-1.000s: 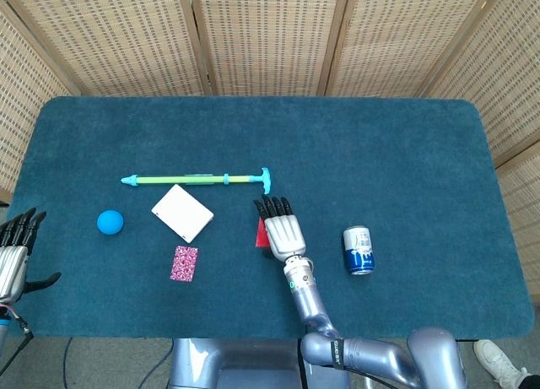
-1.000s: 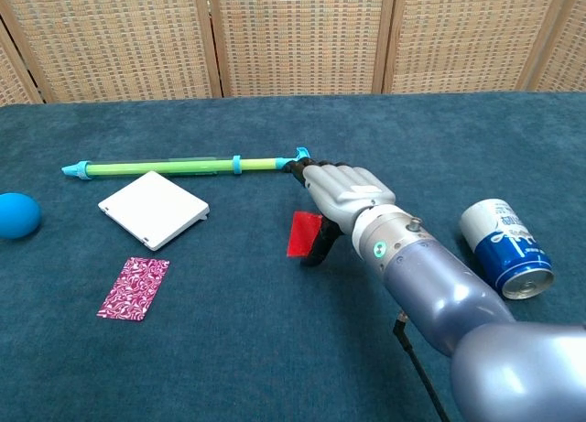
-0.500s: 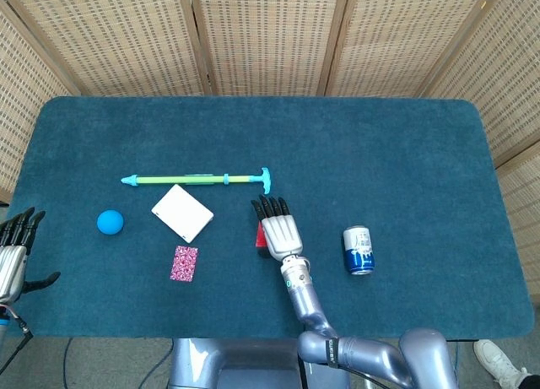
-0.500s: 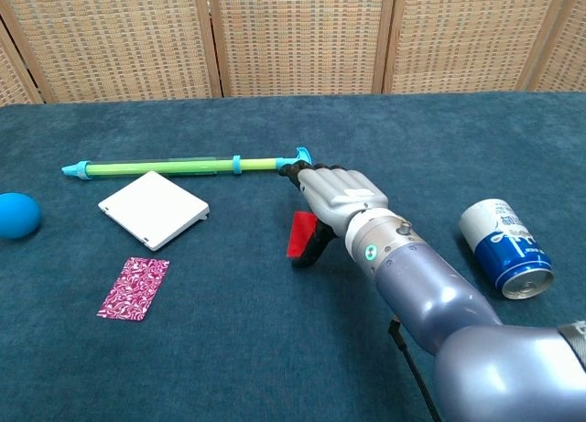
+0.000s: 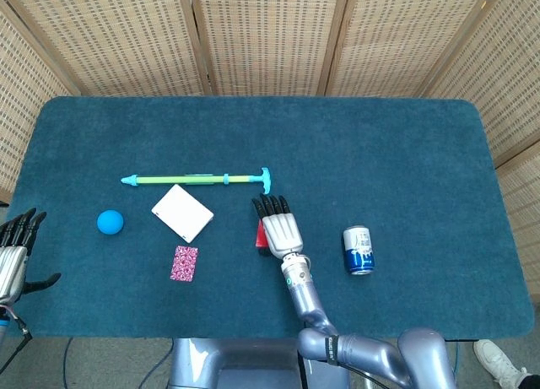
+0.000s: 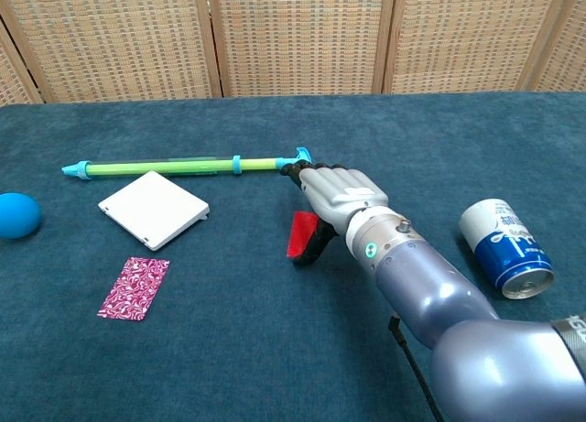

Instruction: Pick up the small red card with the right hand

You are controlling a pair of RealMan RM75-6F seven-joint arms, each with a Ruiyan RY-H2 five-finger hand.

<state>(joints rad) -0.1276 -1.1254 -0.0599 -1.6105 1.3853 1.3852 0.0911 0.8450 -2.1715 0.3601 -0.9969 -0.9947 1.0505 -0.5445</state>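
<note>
The small red card (image 6: 299, 232) lies mid-table, tilted up on one side, and shows as a red sliver (image 5: 261, 235) in the head view. My right hand (image 6: 339, 200) lies over its right part with the fingers stretched toward the green stick. The dark thumb (image 6: 314, 246) is tucked under the hand against the card's lower edge, pressing on the card without gripping it. Most of the card is hidden beneath the hand. My left hand (image 5: 15, 252) hangs off the table's left edge, fingers apart and holding nothing.
A green stick with blue ends (image 6: 183, 167) lies just beyond the right hand's fingertips. A white square pad (image 6: 153, 209), a pink patterned card (image 6: 134, 287) and a blue ball (image 6: 16, 214) sit to the left. A blue can (image 6: 504, 247) lies on its side to the right.
The right hand has slid slightly left over the card. The card now looks narrower and more tilted, with the thumb tighter against it. The left hand is still.
</note>
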